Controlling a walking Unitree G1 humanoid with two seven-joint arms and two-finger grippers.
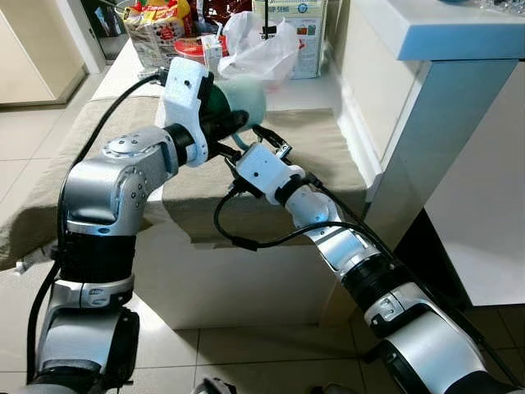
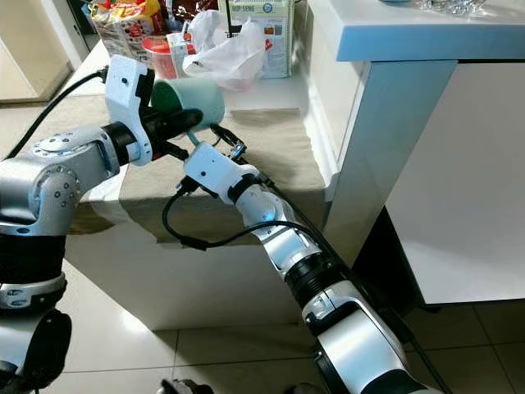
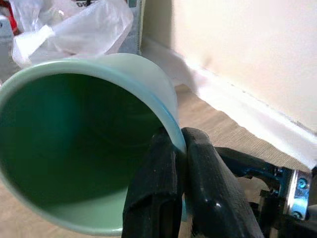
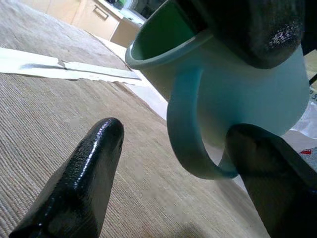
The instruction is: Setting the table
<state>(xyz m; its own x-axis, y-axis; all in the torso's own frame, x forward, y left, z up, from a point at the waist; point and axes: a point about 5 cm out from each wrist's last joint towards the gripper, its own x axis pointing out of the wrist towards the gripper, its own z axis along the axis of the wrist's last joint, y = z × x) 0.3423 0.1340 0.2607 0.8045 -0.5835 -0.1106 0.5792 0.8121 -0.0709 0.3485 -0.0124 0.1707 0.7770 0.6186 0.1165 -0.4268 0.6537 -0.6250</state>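
Observation:
A mint-green mug [image 1: 248, 100] hangs tipped on its side above the tan tablecloth [image 1: 320, 152]. My left gripper [image 1: 232, 125] is shut on the mug's rim [image 3: 168, 116], one finger [image 3: 151, 198] inside and the other outside. Just beneath it my right gripper [image 1: 252, 141] is open. In the right wrist view the mug's handle [image 4: 185, 144] sits between that gripper's two spread fingers [image 4: 94, 163], close to one of them. I cannot tell whether it touches.
A white plastic bag [image 1: 258, 45], a carton [image 1: 299, 33] and snack packets [image 1: 156, 29] crowd the table's far end. A white counter [image 1: 443, 33] with a cabinet below stands close on the right. Tiled floor [image 1: 246, 353] lies in front.

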